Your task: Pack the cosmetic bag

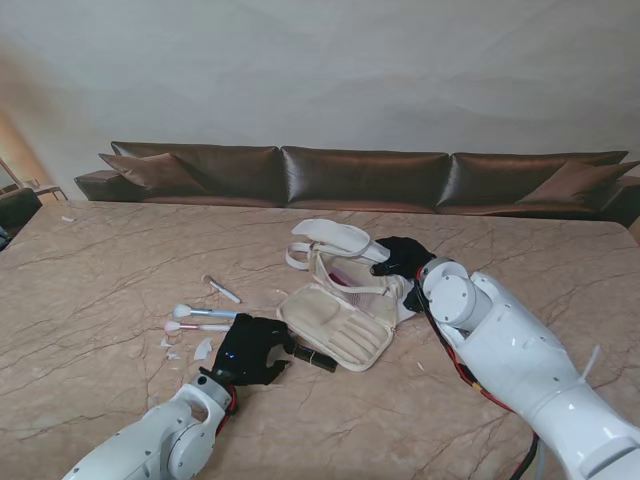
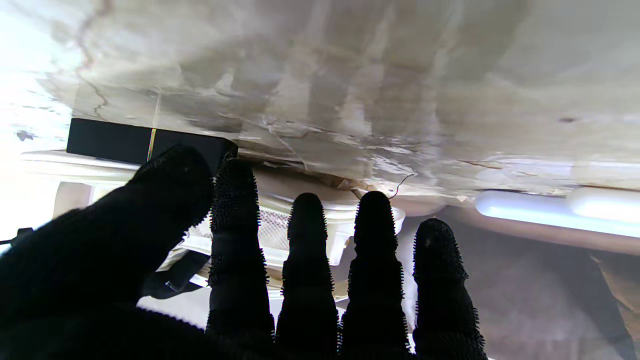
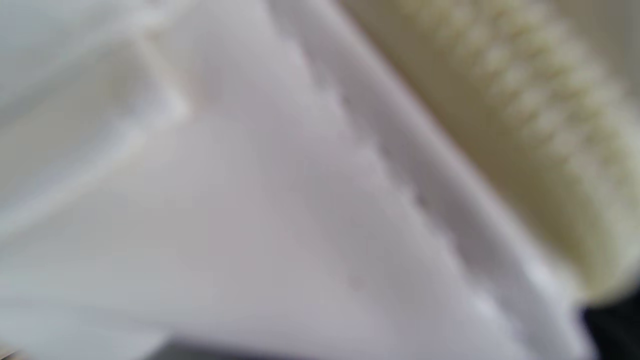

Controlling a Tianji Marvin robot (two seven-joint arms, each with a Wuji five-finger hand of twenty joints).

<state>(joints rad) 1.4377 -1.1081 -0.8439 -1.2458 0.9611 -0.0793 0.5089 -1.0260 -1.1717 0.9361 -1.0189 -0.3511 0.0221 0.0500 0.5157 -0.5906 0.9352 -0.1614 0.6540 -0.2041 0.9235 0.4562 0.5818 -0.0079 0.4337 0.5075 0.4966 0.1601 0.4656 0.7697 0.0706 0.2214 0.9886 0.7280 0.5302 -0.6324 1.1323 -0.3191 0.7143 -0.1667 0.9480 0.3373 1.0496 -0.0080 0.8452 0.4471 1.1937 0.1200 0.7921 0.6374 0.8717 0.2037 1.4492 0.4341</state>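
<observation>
Spanning the marble table (image 1: 110,260), the scene centres on a cream cosmetics bag (image 1: 340,325) lying unzipped, the right hand (image 1: 402,258) seemingly gripping its far edge. The left hand (image 1: 250,350), fingers spread and empty, hovers beside a black lipstick (image 1: 314,359); three brushes (image 1: 205,318) lie left.

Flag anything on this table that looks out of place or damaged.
Small white scraps lie scattered on the marble table beside the makeup brushes, like torn paper or debris. The cosmetics bag lies splayed open. Nothing looks broken, though the scraps are too small to identify.
</observation>
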